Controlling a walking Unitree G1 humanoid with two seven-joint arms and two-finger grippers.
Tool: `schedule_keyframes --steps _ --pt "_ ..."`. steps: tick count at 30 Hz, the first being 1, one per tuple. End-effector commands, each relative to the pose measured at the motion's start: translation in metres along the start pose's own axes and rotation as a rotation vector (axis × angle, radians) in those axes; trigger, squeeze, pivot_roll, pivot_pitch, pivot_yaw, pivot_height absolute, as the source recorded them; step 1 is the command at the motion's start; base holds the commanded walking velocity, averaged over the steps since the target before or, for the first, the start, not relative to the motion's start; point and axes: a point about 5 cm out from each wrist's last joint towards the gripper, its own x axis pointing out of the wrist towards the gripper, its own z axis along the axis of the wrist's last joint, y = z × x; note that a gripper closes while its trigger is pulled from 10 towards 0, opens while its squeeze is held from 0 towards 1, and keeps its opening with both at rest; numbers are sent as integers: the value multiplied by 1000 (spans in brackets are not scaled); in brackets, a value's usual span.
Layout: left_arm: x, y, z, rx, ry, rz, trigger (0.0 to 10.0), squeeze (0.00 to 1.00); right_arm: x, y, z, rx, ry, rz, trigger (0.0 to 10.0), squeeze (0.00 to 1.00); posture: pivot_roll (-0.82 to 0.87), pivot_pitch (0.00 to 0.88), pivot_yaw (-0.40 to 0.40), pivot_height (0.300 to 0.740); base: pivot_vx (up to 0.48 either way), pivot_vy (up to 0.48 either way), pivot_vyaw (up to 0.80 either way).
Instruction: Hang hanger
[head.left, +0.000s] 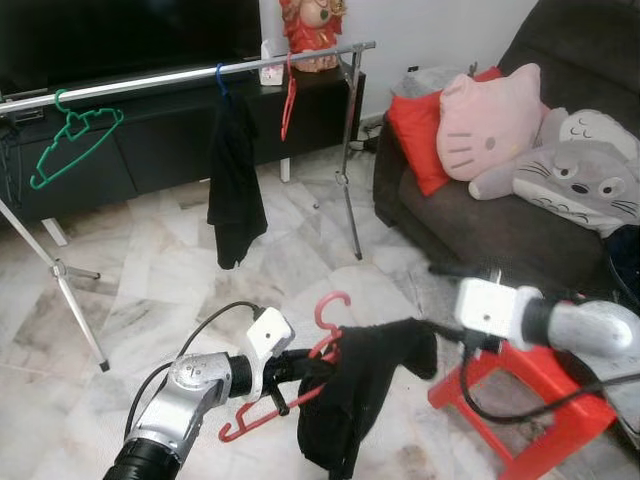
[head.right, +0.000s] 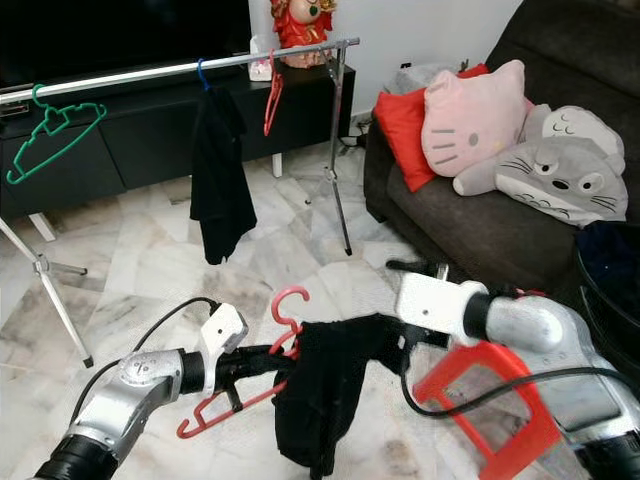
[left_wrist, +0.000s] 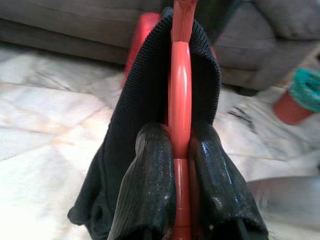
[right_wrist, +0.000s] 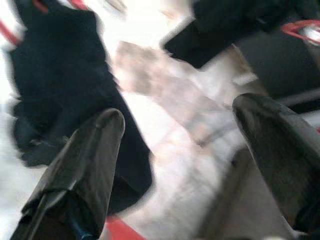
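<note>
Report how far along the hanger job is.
Done so far: the black garment is partly on the red hanger. In hand: the left gripper is shut on that hanger; the right gripper, jaws open, is beside the garment. Left: get the garment fully on, then hook the hanger onto the rack rail, beside the green hanger.

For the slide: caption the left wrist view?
Left gripper clamped on a red hanger draped with black cloth.

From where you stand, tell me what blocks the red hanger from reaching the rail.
Nothing visible does. The left gripper holds the red hanger with its black garment, and only open floor lies before the rail. A free stretch sits between the green hanger and the hung black garment.
</note>
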Motion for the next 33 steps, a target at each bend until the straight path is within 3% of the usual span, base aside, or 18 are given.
schedule_keyframes --steps 1,8,9,11,22,25,33 --pt "3 -6 12 31 -31 -75 10000 0 -3 7 0 6 -47 81 10000 0 -185 0 -48 740 0 0 0" --pt "1 -13 12 24 1 -176 10000 0 -1 13 6 23 -137 169 10000 0 -184 0 -48 740 0 0 0" --pt "1 -15 11 30 17 -196 10000 0 -2 23 3 22 -139 252 10000 0 -180 0 -49 740 0 0 0" --pt "2 -17 10 30 23 -221 10000 0 -1 26 0 10 -136 277 10000 0 -178 0 -49 740 0 0 0" --pt "2 -21 19 58 27 -269 10000 0 4 31 4 40 -196 366 10000 0 -172 0 -51 740 0 0 0" --pt "2 -23 25 95 21 -294 10000 0 5 42 -3 70 -181 453 10000 0 -168 0 -54 740 0 0 0" --pt "4 -28 34 146 18 -320 10000 0 14 40 -9 44 -137 400 10000 0 -164 0 -56 740 0 0 0"
